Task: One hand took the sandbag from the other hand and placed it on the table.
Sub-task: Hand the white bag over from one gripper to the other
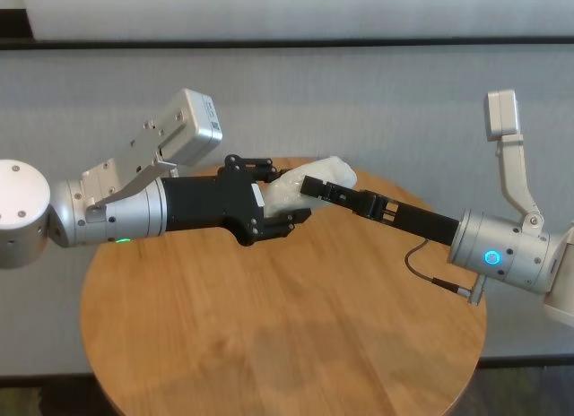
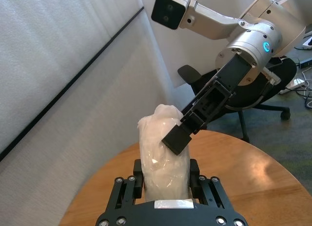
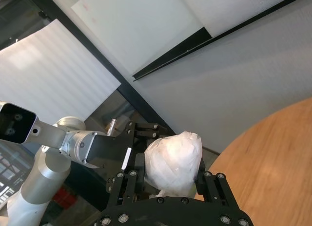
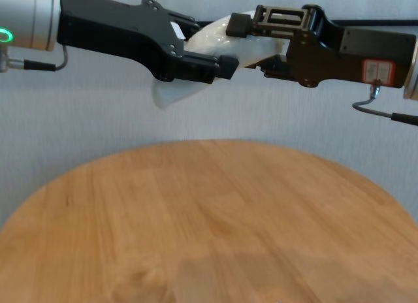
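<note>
The right end effector [image 1: 316, 186], a black two-finger tool with open-frame fingers and a red-and-white sticker on its body, is clenched on the sandbag [image 1: 309, 185]: in the left wrist view one flat black pad presses into the bag's side, and in the right wrist view the bag's rounded end sits between its two fingers. A thin grey cable [image 1: 421, 262] loops beneath its body to a silver cylindrical wrist.

The left end effector [image 1: 285, 201], a black wedge-shaped tool with a small white patch, on a silver wrist with a green light, meets it from the opposite side. Its fingers flank the bag's other end in the left wrist view; whether they grip or have slackened cannot be told.

The sandbag is a small white sausage-shaped bundle in shiny, crinkled clear wrap. It bridges the two end effectors, and in the chest view a tapered end [image 4: 167, 93] hangs down below the left one. It is held in the air well above the counter [image 1: 287, 344], touching nothing but the two tools.

The counter beneath both end effectors is a round tabletop of light-brown wood, made of joined planks with visible grain and a smooth, faintly glossy surface.
</note>
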Robot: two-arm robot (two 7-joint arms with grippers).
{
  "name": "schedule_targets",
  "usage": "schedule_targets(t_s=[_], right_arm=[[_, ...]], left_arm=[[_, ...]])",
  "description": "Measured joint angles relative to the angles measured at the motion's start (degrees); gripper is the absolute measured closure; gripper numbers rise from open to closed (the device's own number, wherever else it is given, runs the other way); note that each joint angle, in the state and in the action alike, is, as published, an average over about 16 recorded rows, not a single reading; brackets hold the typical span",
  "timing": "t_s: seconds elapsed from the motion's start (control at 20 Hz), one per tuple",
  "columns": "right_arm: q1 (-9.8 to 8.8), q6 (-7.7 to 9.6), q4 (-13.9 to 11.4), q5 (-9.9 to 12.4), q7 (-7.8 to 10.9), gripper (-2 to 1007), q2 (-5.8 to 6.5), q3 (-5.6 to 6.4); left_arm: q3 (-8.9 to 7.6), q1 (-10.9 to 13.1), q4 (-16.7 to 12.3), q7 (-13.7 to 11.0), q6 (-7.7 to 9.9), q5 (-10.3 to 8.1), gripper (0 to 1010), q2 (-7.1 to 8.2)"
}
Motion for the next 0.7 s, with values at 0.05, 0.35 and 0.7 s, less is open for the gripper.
schedule_targets(t_s=[0.05,0.35,0.7], right_arm=[[0.00,0.00,0.00,-0.01,0.00,435,0.00,0.00],[0.00,0.00,0.01,-0.04,-0.02,435,0.00,0.00],[0.00,0.00,0.00,-0.04,-0.01,435,0.00,0.00]], left_arm=[[0.00,0.00,0.00,0.00,0.00,0.00,391,0.00],[0.00,0.00,0.00,0.00,-0.01,-0.01,228,0.00],[0.00,0.00,0.00,0.00,-0.01,-0.01,68,0.00]])
